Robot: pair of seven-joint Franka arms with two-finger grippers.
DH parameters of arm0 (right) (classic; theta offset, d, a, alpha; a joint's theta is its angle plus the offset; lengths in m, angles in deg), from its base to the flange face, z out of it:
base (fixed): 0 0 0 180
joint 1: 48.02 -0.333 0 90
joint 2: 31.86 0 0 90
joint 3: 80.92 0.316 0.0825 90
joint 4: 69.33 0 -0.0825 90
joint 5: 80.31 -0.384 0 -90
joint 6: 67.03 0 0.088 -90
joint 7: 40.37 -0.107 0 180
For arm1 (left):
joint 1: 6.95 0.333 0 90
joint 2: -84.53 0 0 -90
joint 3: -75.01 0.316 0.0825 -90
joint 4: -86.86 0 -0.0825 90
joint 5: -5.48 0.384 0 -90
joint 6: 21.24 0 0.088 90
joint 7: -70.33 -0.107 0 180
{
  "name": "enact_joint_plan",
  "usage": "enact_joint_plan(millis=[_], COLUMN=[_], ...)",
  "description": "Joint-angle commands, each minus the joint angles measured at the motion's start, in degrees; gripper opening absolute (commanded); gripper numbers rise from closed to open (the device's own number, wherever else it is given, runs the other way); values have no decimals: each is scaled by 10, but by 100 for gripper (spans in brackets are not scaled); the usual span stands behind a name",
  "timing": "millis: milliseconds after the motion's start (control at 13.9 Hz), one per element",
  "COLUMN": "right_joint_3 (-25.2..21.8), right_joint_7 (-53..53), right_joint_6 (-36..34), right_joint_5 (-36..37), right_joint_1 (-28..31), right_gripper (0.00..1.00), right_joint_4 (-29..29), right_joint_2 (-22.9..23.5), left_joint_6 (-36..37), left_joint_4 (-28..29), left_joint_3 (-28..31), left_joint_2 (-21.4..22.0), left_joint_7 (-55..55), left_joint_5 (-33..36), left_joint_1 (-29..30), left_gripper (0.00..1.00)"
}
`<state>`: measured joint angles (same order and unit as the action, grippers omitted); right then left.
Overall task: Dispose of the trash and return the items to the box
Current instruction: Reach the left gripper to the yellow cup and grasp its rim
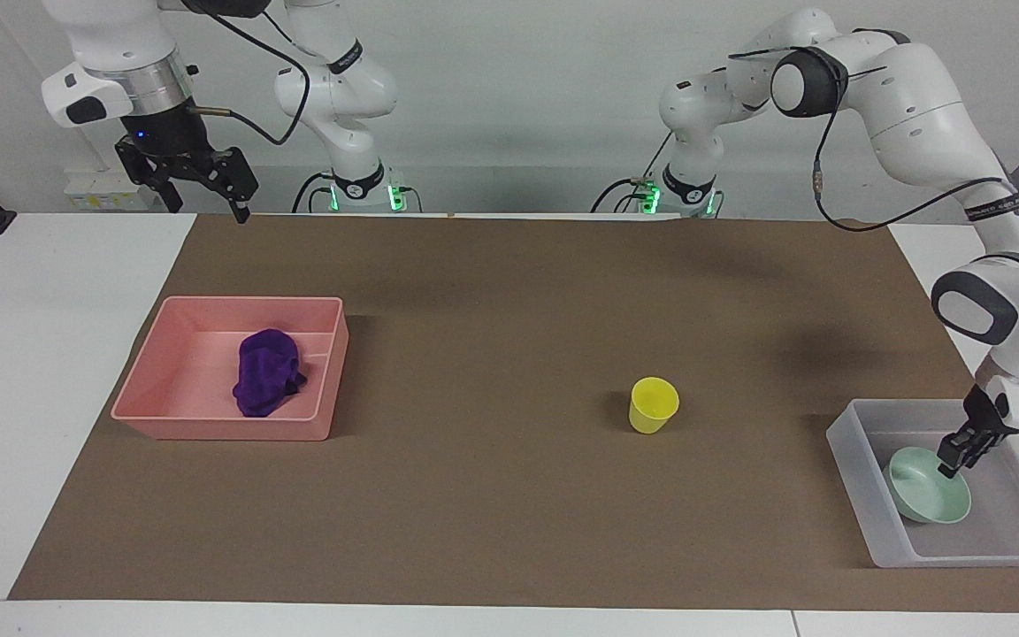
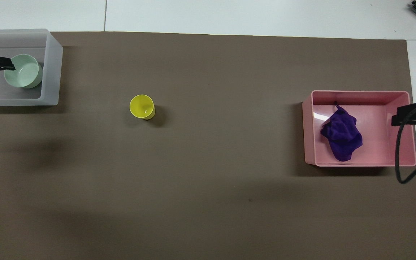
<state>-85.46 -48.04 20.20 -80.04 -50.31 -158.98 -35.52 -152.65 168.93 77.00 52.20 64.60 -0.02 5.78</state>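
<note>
At the upper left of the facing view the right gripper (image 1: pixel 200 190) hangs high in the air with its fingers spread wide and nothing between them; in the overhead view it shows only at the right edge, over the rim of the pink tray (image 2: pixel 410 130). The purple cloth wad (image 1: pixel 266 372) lies loose on that tray's floor, at the left of the facing view. The yellow cup (image 1: pixel 653 405) stands upright on the brown mat (image 1: pixel 492 495) near the middle of the frame, well apart from both containers. At the lower right of the facing view the translucent bin (image 1: pixel 854 469) holds the mint-green bowl (image 1: pixel 927 495), which sits tilted in it. The left gripper (image 1: pixel 954 458) is down at the bowl's rim; whether its fingers grip the rim or have let go cannot be told.
</note>
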Motion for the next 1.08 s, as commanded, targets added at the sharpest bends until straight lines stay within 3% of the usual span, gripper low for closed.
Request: enact_joint_plan(millis=[0, 359, 718, 1005], right_joint_3=[5, 5, 10, 10], right_joint_7=[1, 29, 28, 27], right_joint_6=[12, 12, 12, 13], right_joint_5=[-13, 17, 28, 27], right_joint_1=[8, 4, 2, 2], right_gripper=[100, 100, 100, 100], right_joint_4=[-18, -33, -35, -38], right_joint_2=[-9, -13, -13, -14], left_joint_6=[76, 99, 51, -2], left_joint_4=[31, 134, 238, 282], left_joint_3=[4, 5, 5, 4], left_joint_2=[77, 169, 200, 198], left_joint_7=[-58, -63, 24, 113], left_joint_5=[6, 7, 41, 54], left_joint_1=[-25, -117, -239, -321], left_gripper=[100, 100, 100, 100])
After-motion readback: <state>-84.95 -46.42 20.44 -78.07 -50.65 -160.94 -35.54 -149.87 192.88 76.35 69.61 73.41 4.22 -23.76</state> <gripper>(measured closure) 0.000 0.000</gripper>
